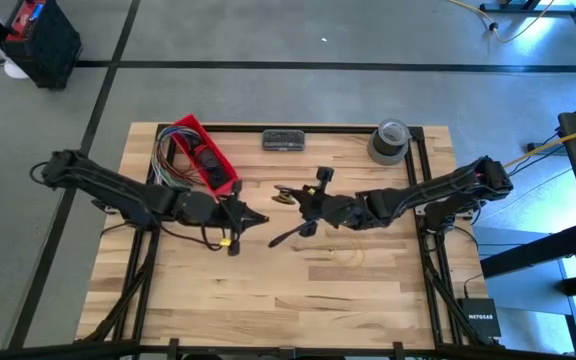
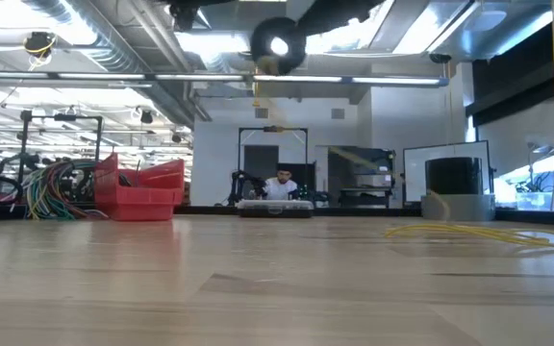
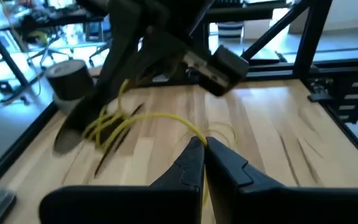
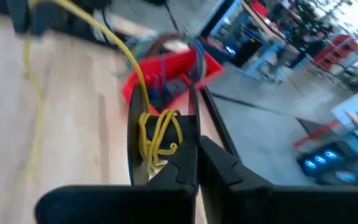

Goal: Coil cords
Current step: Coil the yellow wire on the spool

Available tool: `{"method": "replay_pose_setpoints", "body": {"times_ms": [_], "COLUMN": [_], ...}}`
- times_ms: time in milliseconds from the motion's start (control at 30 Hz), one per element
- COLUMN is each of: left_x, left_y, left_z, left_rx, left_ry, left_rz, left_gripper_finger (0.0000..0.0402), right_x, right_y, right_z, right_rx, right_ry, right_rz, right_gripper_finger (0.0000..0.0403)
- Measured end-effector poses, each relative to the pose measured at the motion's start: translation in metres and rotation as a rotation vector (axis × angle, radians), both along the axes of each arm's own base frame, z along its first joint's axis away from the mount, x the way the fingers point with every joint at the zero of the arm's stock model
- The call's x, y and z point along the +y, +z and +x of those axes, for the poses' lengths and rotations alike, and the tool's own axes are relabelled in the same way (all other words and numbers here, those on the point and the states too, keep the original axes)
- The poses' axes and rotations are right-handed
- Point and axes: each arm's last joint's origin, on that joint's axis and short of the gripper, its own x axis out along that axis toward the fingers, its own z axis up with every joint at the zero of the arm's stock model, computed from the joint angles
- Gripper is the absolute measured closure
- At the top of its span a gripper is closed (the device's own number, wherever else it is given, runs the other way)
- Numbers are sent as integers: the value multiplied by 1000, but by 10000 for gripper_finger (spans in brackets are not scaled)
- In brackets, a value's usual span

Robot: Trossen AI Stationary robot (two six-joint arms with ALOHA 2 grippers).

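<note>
Partly coiled: thin limp yellow cord (image 4: 158,138) looped on closed right gripper (image 4: 194,149). Pinched by left gripper (image 3: 204,144) too. Loose slack toward three o'clock left uncoiled

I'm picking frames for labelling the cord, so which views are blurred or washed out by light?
Right wrist view: background smeared, but the cord looped at the right gripper reads clearly. Left wrist view: soft, blue window glare; the left gripper is sharp. Low view: ceiling lamps flare. High view: evenly lit, cord faint.
</note>
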Motion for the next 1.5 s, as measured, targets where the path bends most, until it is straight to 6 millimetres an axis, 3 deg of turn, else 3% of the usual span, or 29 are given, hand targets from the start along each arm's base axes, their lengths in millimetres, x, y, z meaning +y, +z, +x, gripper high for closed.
{"method": "replay_pose_setpoints", "body": {"times_ms": [333,700,1500], "left_x": [0,8,12], "left_y": [-6,-22,-25], "left_z": [23,43,43], "left_rx": [-102,-108,-93], "left_ry": [28,73,245], "left_rz": [-8,-5,54], "left_gripper_finger": [397,396,396], "right_x": [0,0,1], "right_y": [1,8,15], "right_z": [5,7,8], "right_rx": [-155,-246,-358], "right_ry": [159,165,99], "right_rz": [97,105,197], "right_gripper_finger": [397,397,397]}}
